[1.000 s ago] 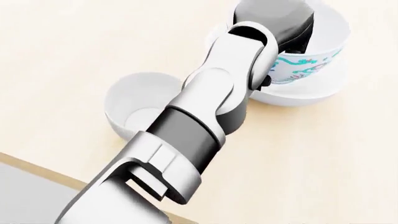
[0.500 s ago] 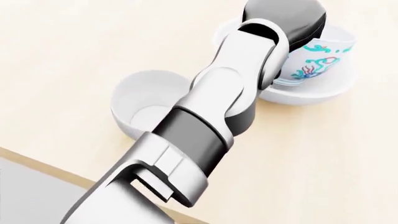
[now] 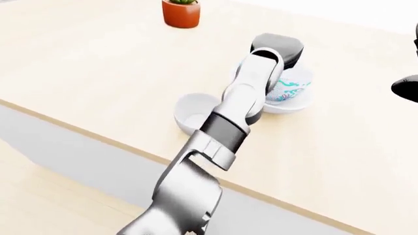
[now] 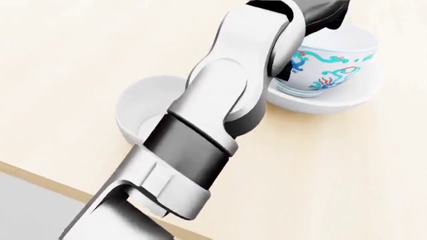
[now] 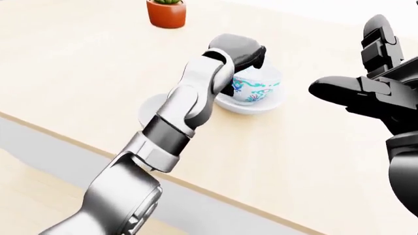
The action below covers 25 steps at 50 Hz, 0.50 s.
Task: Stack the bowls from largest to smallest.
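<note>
Head view: patterned bowl [image 4: 330, 67] sits upright, mouth up, nested in wide bowl [image 4: 334, 102]; no legible writing. Left hand [image 5: 240, 49] grip indeterminate; right hand [image 5: 372, 95] fingers spread.

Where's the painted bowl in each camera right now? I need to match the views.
Left-eye view: painted bowl right of centre, upper half, nested in the shallow white bowl.
Head view: painted bowl upper right, beside the left arm.
Right-eye view: painted bowl centre, upper half, under the left robot hand.
Shared landmark: the plain white bowl half hidden by the left forearm.
</note>
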Motion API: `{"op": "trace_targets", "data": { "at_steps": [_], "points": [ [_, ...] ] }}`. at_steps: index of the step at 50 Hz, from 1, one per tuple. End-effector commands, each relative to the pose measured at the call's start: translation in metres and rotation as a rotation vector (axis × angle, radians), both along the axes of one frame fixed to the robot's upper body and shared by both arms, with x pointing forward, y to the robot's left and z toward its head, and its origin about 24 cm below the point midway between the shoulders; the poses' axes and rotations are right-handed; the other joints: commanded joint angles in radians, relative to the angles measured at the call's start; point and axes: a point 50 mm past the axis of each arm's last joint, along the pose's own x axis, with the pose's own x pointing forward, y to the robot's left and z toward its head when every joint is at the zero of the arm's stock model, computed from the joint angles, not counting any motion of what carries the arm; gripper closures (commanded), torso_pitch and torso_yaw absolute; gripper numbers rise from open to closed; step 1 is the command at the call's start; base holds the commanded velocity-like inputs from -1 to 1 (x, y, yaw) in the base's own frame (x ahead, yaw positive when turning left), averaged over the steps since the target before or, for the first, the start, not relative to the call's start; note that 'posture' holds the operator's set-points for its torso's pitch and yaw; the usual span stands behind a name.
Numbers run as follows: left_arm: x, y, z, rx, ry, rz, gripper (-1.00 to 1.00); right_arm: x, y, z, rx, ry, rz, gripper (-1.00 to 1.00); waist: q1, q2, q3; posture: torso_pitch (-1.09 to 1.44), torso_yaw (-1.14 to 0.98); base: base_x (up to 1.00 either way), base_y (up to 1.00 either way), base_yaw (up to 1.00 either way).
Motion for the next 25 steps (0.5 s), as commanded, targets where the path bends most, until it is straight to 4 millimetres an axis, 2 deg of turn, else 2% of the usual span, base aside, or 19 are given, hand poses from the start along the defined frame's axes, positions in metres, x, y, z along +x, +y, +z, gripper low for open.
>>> {"op": "trace_targets", "data": {
  "at_steps": [1, 7, 16, 25],
  "points": [
    [-0.01, 0.0, 0.024, -0.018, -0.064, -0.02, -0.33, -0.005, -0.001, 0.01, -0.003, -0.059, -0.016, -1.0, 0.001, -0.008, -0.024, 0.0, 0.0, 0.0, 0.0, 0.0],
    [-0.018, 0.011, 0.036, -0.03, -0.06, -0.021, -0.36, -0.006, -0.003, 0.011, -0.001, -0.059, -0.019, -1.0, 0.003, -0.007, -0.022, 0.0, 0.0, 0.0, 0.0, 0.0],
    [-0.035, 0.052, 0.066, -0.059, -0.072, -0.003, -0.38, -0.007, -0.003, 0.008, 0.004, -0.058, -0.022, -1.0, 0.003, 0.002, -0.013, 0.0, 0.0, 0.0, 0.0, 0.0],
    [-0.067, 0.088, 0.067, -0.01, -0.078, 0.005, -0.39, -0.007, -0.001, 0.007, 0.003, -0.058, -0.02, -1.0, 0.006, 0.011, -0.008, 0.0, 0.0, 0.0, 0.0, 0.0]
  ]
}}
